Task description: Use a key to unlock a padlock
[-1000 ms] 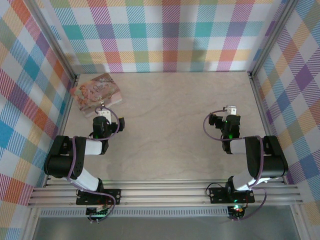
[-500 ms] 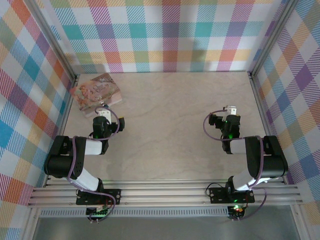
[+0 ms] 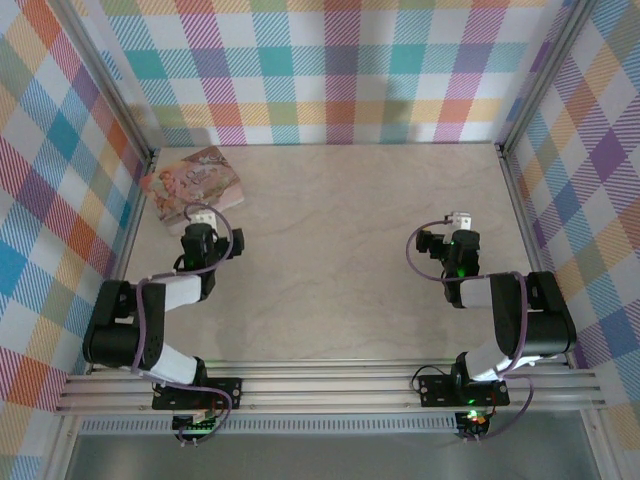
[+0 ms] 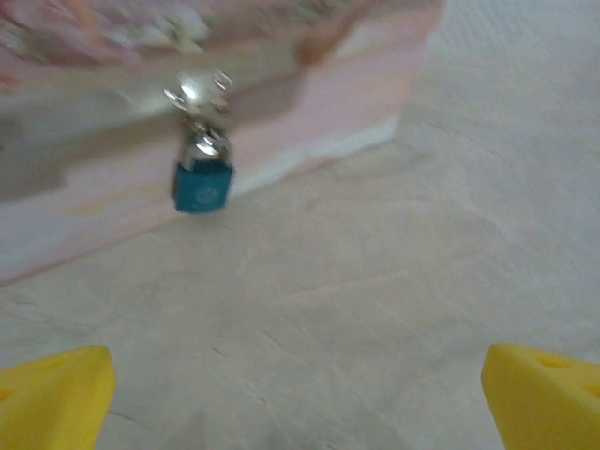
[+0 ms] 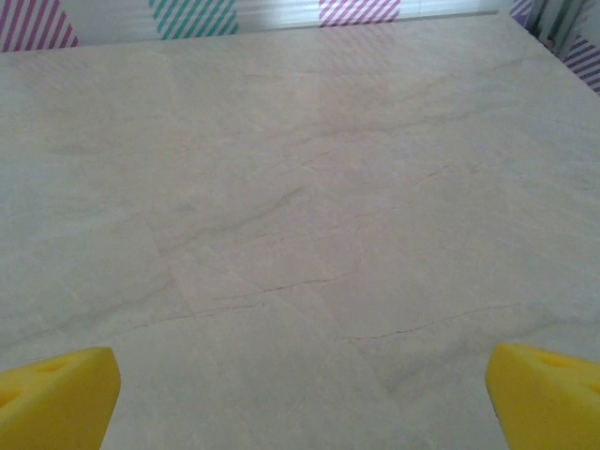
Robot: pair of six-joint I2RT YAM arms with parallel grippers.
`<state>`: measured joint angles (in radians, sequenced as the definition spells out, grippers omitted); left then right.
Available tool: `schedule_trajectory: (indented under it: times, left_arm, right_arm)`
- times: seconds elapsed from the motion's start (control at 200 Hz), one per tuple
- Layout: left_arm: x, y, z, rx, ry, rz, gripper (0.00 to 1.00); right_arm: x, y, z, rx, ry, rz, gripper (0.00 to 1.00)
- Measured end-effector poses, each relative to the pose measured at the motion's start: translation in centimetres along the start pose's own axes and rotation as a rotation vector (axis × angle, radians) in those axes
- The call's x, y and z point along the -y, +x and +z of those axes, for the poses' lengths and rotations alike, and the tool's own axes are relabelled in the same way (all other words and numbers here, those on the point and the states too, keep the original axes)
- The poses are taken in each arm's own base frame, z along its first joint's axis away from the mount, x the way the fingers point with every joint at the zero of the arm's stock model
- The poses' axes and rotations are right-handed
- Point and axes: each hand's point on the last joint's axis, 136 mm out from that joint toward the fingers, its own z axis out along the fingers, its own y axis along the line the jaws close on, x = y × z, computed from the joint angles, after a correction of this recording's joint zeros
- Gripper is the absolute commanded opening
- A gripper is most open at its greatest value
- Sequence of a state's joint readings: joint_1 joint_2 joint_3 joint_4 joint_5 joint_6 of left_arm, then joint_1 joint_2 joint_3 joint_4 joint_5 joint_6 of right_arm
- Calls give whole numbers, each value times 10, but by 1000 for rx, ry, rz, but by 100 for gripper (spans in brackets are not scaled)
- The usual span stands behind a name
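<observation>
Gaping wide and empty, the left hand [image 4: 300,405] points at the padlock [image 4: 201,182] just ahead. The padlock hangs from the clasp on the near wall of the pink tin [image 3: 195,180], at the far-left corner of the surface [image 3: 330,250]. Well apart, the right hand [image 5: 300,398] is also open and empty.
</observation>
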<state>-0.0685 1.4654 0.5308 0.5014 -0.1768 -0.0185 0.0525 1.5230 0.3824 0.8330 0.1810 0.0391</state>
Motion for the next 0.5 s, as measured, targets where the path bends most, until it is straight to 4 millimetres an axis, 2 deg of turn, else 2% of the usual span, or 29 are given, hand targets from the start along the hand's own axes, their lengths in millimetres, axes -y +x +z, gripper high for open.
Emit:
schedule_trajectory:
  times: [0.12, 0.235, 0.325, 0.5]
  left_arm:
    - [-12, -41, -13, 14, -89, -68, 100]
    - [-24, -69, -20, -17, -149, -126, 100]
    - [-39, -79, -20, -80, -193, -179, 100]
    - [-72, -82, -12, -218, -234, -307, 98]
  right_arm:
    - [-2, -6, -5, -27, -12, -4, 100]
    - [-10, -33, -6, -16, -45, -3, 100]
    - [-15, -44, -6, -24, -70, 0, 100]
    - [-22, -37, -7, -158, -97, 52, 96]
